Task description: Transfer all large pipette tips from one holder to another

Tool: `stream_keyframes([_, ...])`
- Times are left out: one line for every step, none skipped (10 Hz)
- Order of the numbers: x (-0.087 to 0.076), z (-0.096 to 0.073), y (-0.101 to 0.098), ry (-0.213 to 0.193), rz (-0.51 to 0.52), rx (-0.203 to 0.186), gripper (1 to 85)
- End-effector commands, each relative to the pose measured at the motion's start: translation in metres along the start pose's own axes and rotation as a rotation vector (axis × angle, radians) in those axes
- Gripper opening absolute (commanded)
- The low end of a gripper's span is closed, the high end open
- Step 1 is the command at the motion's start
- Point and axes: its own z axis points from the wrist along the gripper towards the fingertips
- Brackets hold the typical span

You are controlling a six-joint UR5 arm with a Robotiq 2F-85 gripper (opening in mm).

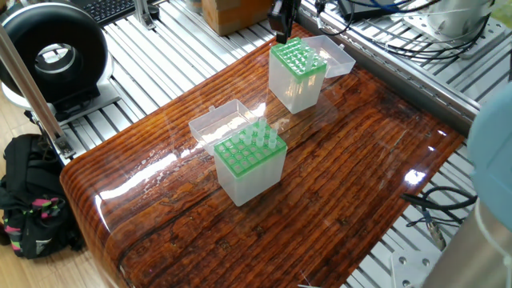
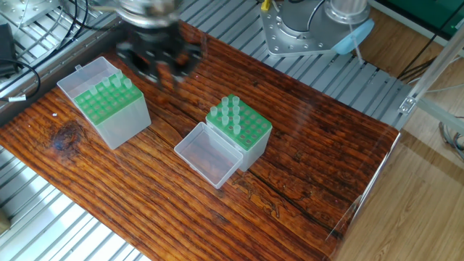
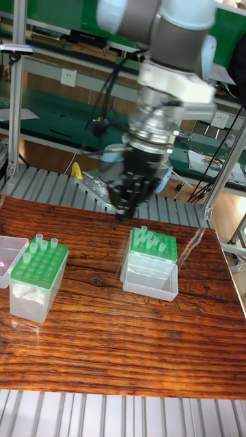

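Note:
Two clear holders with green tops stand on the wooden table. The middle holder [image 2: 239, 130] [image 1: 250, 164] [image 3: 154, 251] carries several large pipette tips [image 2: 230, 114] [image 1: 264, 134] [image 3: 147, 237] in one corner. Its lid lies open beside it. The other holder [image 2: 109, 107] [image 1: 298, 74] [image 3: 37, 272] has a row of tips [image 2: 116, 85] [image 3: 42, 242] along one edge. My gripper [image 2: 156, 65] [image 3: 124, 212] [image 1: 280, 24] hangs in the air between the two holders, blurred by motion. Its dark fingers point down; I cannot tell whether they hold a tip.
The robot base [image 2: 304, 29] is bolted to the slatted metal frame behind the table. A black round device [image 1: 52, 52], a backpack [image 1: 28, 200] and a cardboard box [image 1: 236, 12] lie beyond the table's edges. The arm's column [image 1: 488, 224] now only partly shows at the right edge.

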Motion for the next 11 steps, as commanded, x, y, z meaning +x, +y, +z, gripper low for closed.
stream_keyframes([-0.031, 0.003, 0.075, -0.006, -0.012, -0.041, 29.7])
stream_keyframes([-0.032, 0.002, 0.084, 0.014, -0.002, -0.032, 29.3])
stream_keyframes([-0.032, 0.002, 0.084, 0.014, 0.016, -0.029, 29.0])
stream_keyframes([-0.038, 0.002, 0.086, -0.01, 0.054, -0.04, 29.0])
stream_keyframes([-0.041, 0.002, 0.084, -0.023, 0.069, -0.029, 28.3])
stream_keyframes([-0.04, 0.002, 0.078, -0.018, 0.056, -0.008, 27.7])
stream_keyframes([-0.038, 0.002, 0.078, -0.011, 0.039, -0.007, 27.7])
stream_keyframes([-0.036, 0.002, 0.081, -0.003, 0.032, -0.018, 28.3])
stream_keyframes([-0.035, 0.002, 0.082, 0.0, 0.036, -0.022, 28.3])
stream_keyframes([-0.029, 0.002, 0.074, 0.023, 0.037, 0.007, 25.7])
stream_keyframes([-0.019, 0.002, 0.07, 0.062, 0.032, 0.023, 24.0])
